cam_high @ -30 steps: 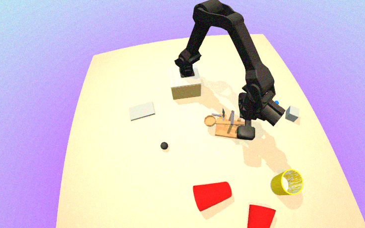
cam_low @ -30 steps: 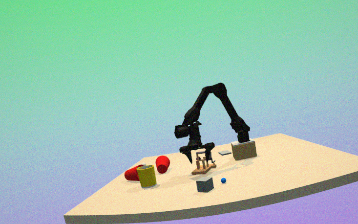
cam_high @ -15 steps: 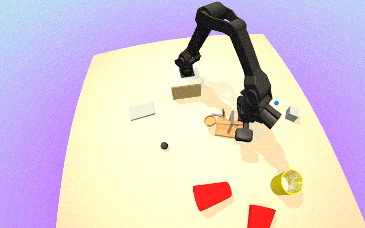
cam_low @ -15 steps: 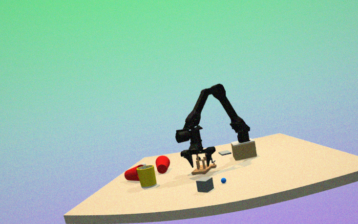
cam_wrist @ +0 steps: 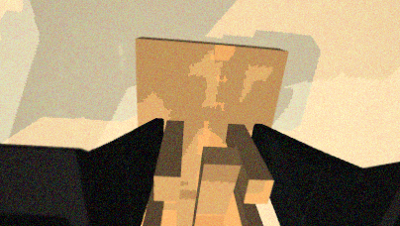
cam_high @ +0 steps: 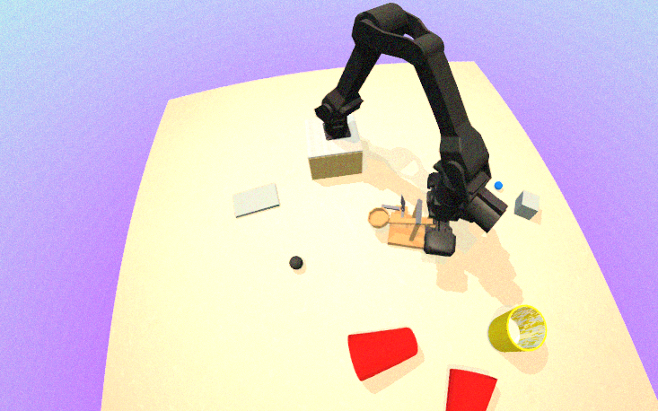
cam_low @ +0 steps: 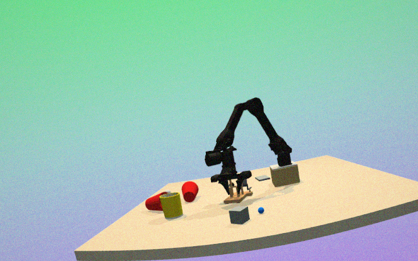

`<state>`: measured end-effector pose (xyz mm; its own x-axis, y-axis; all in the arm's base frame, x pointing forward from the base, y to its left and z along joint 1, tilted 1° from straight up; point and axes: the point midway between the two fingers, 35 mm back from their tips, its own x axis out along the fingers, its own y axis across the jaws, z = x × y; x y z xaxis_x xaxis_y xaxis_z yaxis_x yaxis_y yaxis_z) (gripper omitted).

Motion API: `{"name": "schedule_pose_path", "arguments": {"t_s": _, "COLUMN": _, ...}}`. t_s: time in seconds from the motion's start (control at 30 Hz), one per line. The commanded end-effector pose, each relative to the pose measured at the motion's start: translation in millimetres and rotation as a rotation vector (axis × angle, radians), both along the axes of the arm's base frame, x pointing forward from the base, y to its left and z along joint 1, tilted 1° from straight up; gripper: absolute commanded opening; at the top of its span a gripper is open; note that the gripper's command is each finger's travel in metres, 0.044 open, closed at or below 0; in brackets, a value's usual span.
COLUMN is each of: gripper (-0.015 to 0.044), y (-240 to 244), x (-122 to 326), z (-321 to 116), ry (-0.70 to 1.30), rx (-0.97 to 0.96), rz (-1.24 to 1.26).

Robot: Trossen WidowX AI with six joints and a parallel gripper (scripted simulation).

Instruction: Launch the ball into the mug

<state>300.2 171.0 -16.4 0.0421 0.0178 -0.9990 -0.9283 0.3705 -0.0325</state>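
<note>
Catapult [cam_high: 405, 237] [cam_low: 232, 199] [cam_wrist: 168, 74] stands upright on counter [cam_high: 193, 317] [cam_low: 349, 184], claw [cam_high: 440, 240] [cam_low: 233, 194] [cam_wrist: 208, 129] pointing down over its mug-side end. Fingers straddle the two wooden uprights and look clamped on them, though the wrist view cuts off low, so contact on both sides is a fair guess. Gripping the frame rather than the throwing arm suggests turning the whole thing to aim; stiff posts should take that, but a crooked twist could tip the base.

Catapult's round cup [cam_high: 378, 217] sticks out on the far side from the claw, so it stays reachable for loading. No ball in it. Blue ball [cam_high: 497, 185] [cam_low: 260, 210] sits near the gray cube [cam_high: 526, 204] [cam_low: 239, 215]; black ball [cam_high: 295, 262] is off on the catapult's cup side. Task names no color, can't tell which is meant. Yellow mug [cam_high: 499, 332] [cam_low: 172, 206] stands upright, mouth up, ready to catch.

Counts: one catapult, one mug, two balls, one cube, one flat gray slab [cam_high: 256, 199] [cam_low: 262, 178], two red tapered pieces lying on their sides. Loading and firing remain.
</note>
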Motion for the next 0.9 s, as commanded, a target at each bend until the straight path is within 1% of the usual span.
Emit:
{"name": "schedule_pose_path", "arguments": {"t_s": 0.0, "gripper": 0.0111, "y": 0.1, "x": 0.2, "z": 0.4, "ry": 0.000, "rx": 0.000, "rz": 0.000}}
{"name": "schedule_pose_path", "arguments": {"t_s": 0.07, "gripper": 0.0059, "y": 0.4, "x": 0.4, "z": 11.3, "ry": 0.000, "rx": 0.000, "rz": 0.000}}
{"name": "schedule_pose_path", "arguments": {"t_s": 0.13, "gripper": 0.0006, "y": 0.0, "x": -0.8, "z": 39.0, "ry": 0.000, "rx": 0.000, "rz": 0.000}}
{"name": "schedule_pose_path", "arguments": {"t_s": 0.17, "gripper": 0.0000, "y": -0.4, "x": -1.6, "z": 47.4, "ry": 0.000, "rx": 0.000, "rz": 0.000}}
{"name": "schedule_pose_path", "arguments": {"t_s": 0.33, "gripper": 0.0000, "y": -0.5, "x": -1.8, "z": 50.1, "ry": 0.000, "rx": 0.001, "rz": -0.021}}
{"name": "schedule_pose_path", "arguments": {"t_s": 0.87, "gripper": 0.0000, "y": -3.7, "x": 4.8, "z": 48.5, "ry": 0.007, "rx": 0.021, "rz": -0.549}}
